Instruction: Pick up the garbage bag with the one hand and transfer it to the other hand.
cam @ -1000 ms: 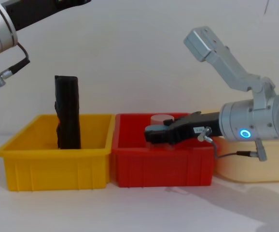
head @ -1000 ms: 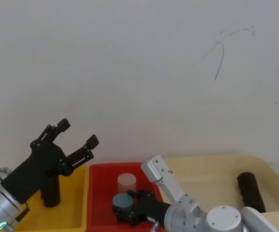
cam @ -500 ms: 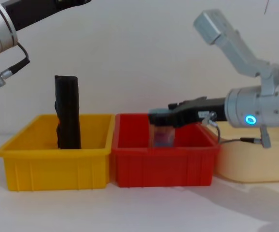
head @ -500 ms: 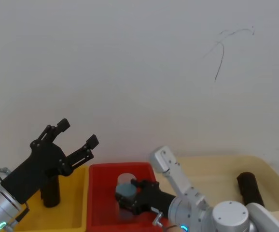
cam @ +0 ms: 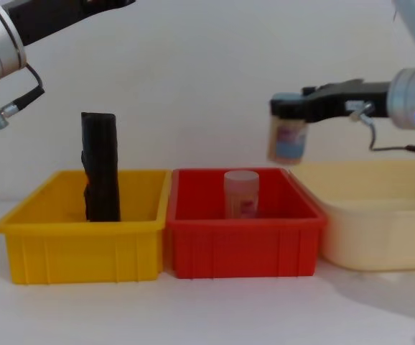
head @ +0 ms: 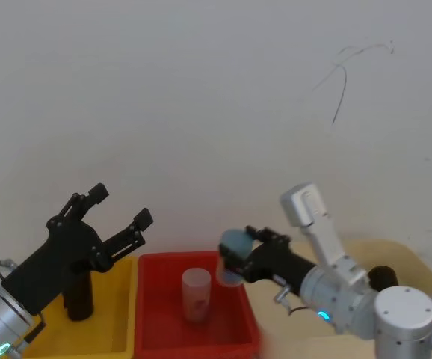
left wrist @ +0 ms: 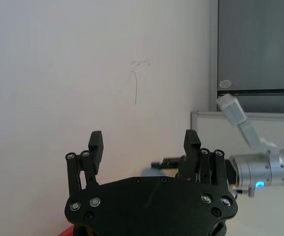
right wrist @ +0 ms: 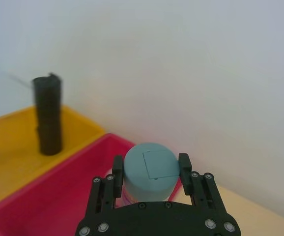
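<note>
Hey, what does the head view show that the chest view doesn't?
The head view gives the left gripper, fingers open, above the yellow bin, and a dark roll lying in the beige bin, partly behind the right arm. The chest view gives the held bottle from the side, label visible, hanging clear above the red bin. Both have the right gripper holding that bottle, the upright black roll in the yellow bin, and a second bottle standing in the red bin.
</note>
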